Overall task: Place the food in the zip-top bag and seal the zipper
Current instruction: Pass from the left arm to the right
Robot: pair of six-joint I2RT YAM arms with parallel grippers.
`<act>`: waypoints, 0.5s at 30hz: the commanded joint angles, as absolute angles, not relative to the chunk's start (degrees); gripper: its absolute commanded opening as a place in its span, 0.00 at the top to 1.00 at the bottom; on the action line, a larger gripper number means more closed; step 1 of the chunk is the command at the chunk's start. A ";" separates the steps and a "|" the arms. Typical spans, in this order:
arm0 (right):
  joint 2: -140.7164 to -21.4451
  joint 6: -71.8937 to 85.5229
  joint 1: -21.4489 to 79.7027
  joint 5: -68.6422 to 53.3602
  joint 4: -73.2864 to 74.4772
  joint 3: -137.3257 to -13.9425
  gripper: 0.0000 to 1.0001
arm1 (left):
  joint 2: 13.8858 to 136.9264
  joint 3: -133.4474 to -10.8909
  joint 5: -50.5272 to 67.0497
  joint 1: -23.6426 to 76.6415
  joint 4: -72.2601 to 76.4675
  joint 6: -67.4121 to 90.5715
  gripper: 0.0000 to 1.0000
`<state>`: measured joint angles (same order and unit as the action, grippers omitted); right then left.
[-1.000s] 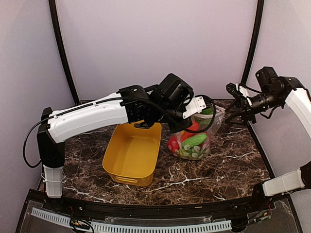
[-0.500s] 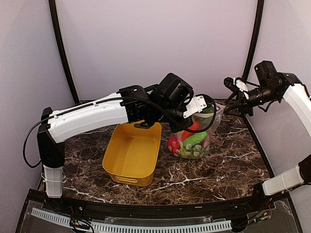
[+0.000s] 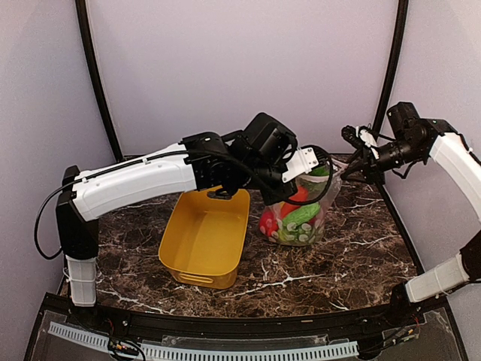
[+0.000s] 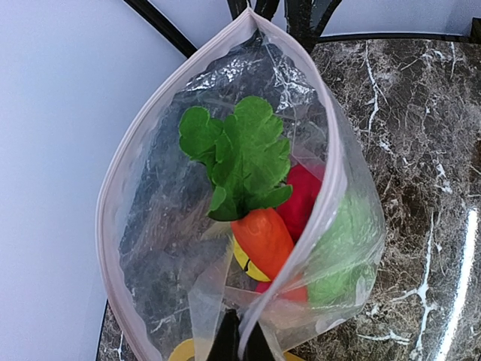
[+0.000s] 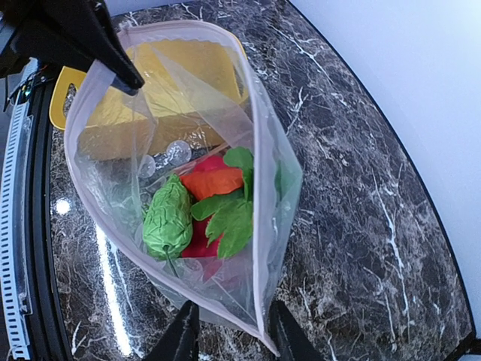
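Overhead cam far — wrist cams near bag (image 4: 150, 218)

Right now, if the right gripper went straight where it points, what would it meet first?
The zip-top bag: its near mouth corner lies between the open fingers of the right gripper, apparently just ahead.

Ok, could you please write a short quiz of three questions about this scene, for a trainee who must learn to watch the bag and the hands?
1. True or false: the zipper of the zip-top bag is pressed closed along its whole length.
2. Which hand is shut on the rim of the bag? A) left B) right C) neither
3. Fill in: the carrot with green leaves lies inside the ____.

Key: 1 false, the mouth gapes wide open. 2 A, the left hand pinches one end of the mouth. 3 bag.
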<state>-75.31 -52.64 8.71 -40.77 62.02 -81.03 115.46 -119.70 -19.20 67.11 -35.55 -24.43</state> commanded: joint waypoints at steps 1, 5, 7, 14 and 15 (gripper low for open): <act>-75.45 -51.29 8.61 -46.02 59.77 -80.42 0.74 | 111.21 -118.64 -18.39 66.16 -33.30 -24.64 0.99; -75.06 -50.16 8.61 -47.21 58.15 -80.37 0.90 | 111.13 -118.17 -19.14 65.86 -33.10 -24.98 0.99; -74.98 -49.73 8.61 -46.65 58.16 -81.20 1.00 | 110.66 -118.06 -21.58 65.83 -33.37 -25.27 0.91; -74.47 -49.15 8.53 -45.10 58.97 -83.59 1.00 | 92.60 -92.04 -29.15 65.48 -15.06 -22.71 0.46; -74.71 -48.87 8.53 -45.23 58.92 -83.58 1.00 | 90.03 -87.37 -28.59 65.48 -6.51 -22.34 0.38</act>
<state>-75.31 -50.15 8.71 -44.80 59.94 -81.69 104.38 -102.69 -25.71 65.78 -25.71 -24.45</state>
